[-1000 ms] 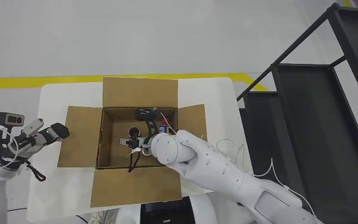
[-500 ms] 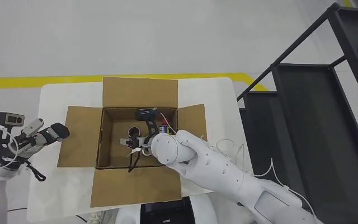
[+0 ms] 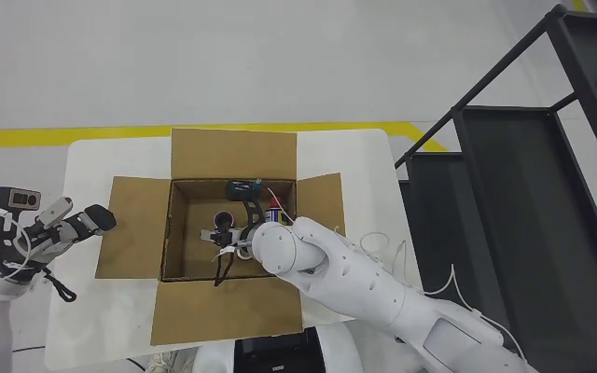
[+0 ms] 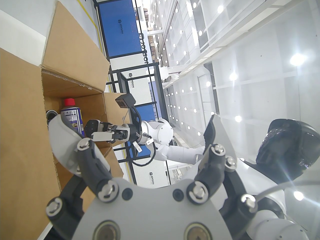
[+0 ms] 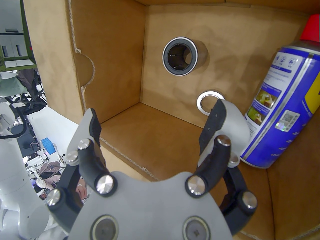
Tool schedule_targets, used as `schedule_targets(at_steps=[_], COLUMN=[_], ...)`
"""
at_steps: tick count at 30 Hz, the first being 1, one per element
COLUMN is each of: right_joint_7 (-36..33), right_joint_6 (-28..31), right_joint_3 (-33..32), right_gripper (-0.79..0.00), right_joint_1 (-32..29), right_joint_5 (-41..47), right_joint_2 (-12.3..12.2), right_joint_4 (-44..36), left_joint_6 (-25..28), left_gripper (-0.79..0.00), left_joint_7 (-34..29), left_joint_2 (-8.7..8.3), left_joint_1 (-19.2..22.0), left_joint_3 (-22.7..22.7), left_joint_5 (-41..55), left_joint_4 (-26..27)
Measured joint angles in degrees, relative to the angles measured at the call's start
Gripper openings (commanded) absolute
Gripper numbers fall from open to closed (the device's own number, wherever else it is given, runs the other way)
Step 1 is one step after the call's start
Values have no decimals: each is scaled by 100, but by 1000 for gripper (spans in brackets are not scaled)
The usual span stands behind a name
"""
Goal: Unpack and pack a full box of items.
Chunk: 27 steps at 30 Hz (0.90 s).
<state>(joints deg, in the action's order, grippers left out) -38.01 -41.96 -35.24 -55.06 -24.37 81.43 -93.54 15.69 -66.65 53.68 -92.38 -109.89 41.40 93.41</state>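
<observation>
deep in the box (image 5: 112,51), right gripper (image 5: 155,108), jaws apart, metal sleeve (image 5: 183,56) beyond them, spray can (image 5: 282,106) alongside

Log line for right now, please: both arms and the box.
right gripper: open, empty, inside box | left gripper: open, empty, beside box | in box: spray can, metal sleeve, metal ring

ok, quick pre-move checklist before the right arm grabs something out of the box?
1. Right gripper open and empty: ok.
2. Right gripper inside the box: ok.
3. Box flaps folded out: ok.
4. Metal cylinder and ring lying apart on the box floor: ok.
5. Finger clearance from the spray can: cannot tell, looks close.
6. Left gripper open, outside the box: ok.
</observation>
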Motion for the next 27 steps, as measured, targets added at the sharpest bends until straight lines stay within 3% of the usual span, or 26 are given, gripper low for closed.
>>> schedule_targets(at_steps=[10, 27], right_joint_7=[79, 671], right_joint_6=[-879, -1325], right_joint_3=[548, 1281], right_gripper=[0, 0], right_joint_1=[606, 1634], right_joint_5=[-43, 542], right_joint_2=[410, 1611], right_joint_4=[675, 3125], left_joint_6=[0, 0], left_gripper=[0, 0], left_joint_7=[0, 0], left_joint_2=[0, 0], left_joint_1=[0, 0], left_joint_3=[0, 0], left_joint_5=[0, 0], left_joint_4=[0, 0])
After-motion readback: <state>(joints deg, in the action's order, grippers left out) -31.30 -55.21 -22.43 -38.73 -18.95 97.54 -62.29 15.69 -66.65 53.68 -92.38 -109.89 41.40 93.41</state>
